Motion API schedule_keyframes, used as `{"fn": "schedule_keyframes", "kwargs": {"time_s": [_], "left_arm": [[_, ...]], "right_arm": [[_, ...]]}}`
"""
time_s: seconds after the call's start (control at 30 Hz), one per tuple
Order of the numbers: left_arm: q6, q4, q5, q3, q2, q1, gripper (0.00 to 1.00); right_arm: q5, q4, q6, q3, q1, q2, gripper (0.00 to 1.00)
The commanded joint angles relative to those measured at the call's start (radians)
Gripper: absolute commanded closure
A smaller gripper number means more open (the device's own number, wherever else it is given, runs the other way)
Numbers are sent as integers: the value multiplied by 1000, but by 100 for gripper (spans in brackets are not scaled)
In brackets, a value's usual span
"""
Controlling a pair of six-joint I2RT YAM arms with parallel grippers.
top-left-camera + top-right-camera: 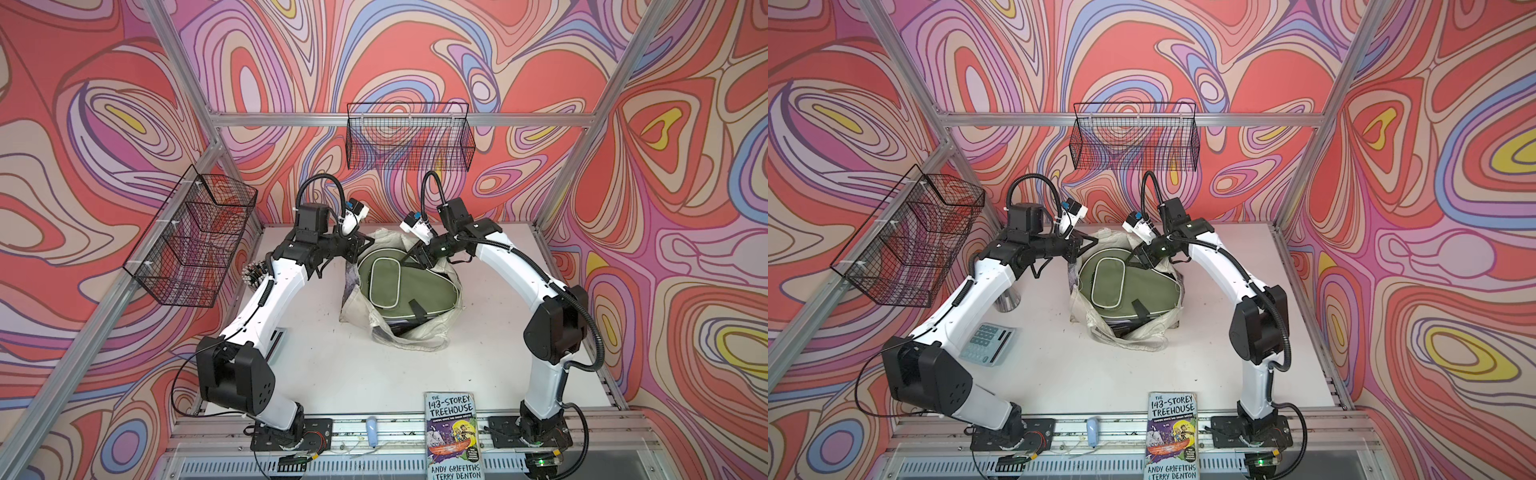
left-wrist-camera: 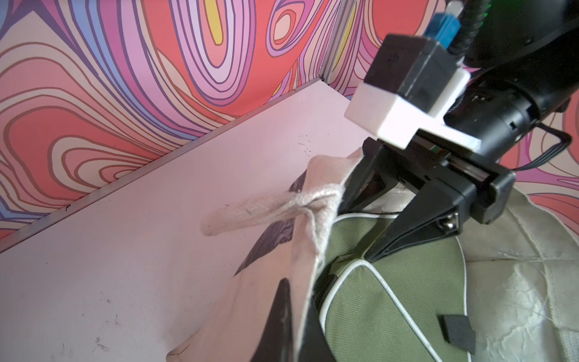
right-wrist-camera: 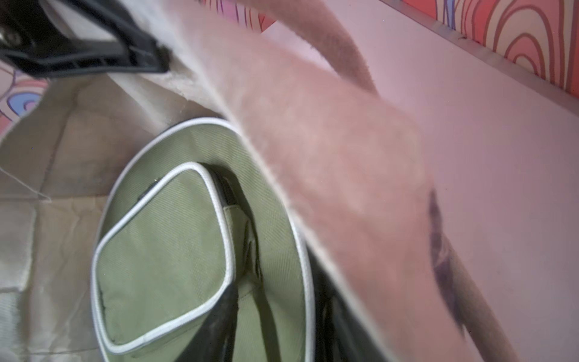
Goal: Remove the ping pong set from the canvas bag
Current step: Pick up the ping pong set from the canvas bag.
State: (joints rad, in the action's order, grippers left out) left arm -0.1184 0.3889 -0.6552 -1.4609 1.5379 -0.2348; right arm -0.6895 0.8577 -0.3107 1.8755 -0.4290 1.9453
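The canvas bag (image 1: 415,337) (image 1: 1133,338) lies open in the middle of the white table. An olive green paddle case (image 1: 399,286) (image 1: 1121,286) with white piping lies on top inside it, over darker things I cannot make out. My left gripper (image 1: 365,242) (image 2: 299,313) is shut on the bag's (image 2: 257,297) cream rim at the far left side. My right gripper (image 1: 409,257) (image 3: 279,313) is open at the case's (image 3: 163,266) far right side. One finger lies over the green fabric, the other outside its piped edge under the bag's rim (image 3: 329,156).
A paperback book (image 1: 453,436) lies at the table's front edge, with a small blue object (image 1: 371,430) left of it. A calculator (image 1: 986,343) and a metal cup (image 1: 1009,299) sit under my left arm. Black wire baskets hang on the back wall (image 1: 409,137) and left wall (image 1: 191,237).
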Motion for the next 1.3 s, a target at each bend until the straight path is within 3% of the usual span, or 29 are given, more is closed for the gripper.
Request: {"fn": "schedule_keyframes", "kwargs": {"time_s": [0.0, 0.13, 0.17, 0.5, 0.73, 1.0, 1.2, 1.27], "left_arm": [[11, -107, -71, -47, -21, 0, 100], [12, -110, -72, -47, -20, 0, 100], [12, -110, -71, -47, -18, 0, 100], [35, -114, -30, -5, -47, 0, 100], [51, -117, 1, 31, -53, 0, 100], [64, -147, -2, 55, -55, 0, 100], [87, -181, -16, 81, -65, 0, 100], [89, -185, -17, 88, -73, 0, 100]], "right_arm": [[10, 37, -26, 3, -2, 32, 71], [-7, 61, -47, 6, -2, 7, 98], [-7, 63, -48, 9, -1, -3, 100], [-15, 55, -35, 95, -1, -163, 100], [77, -90, 54, 67, -1, -332, 100], [382, -266, 196, 79, 24, -499, 100], [810, -324, 283, 65, 89, -593, 100], [890, -304, 308, 54, 153, -611, 100]]}}
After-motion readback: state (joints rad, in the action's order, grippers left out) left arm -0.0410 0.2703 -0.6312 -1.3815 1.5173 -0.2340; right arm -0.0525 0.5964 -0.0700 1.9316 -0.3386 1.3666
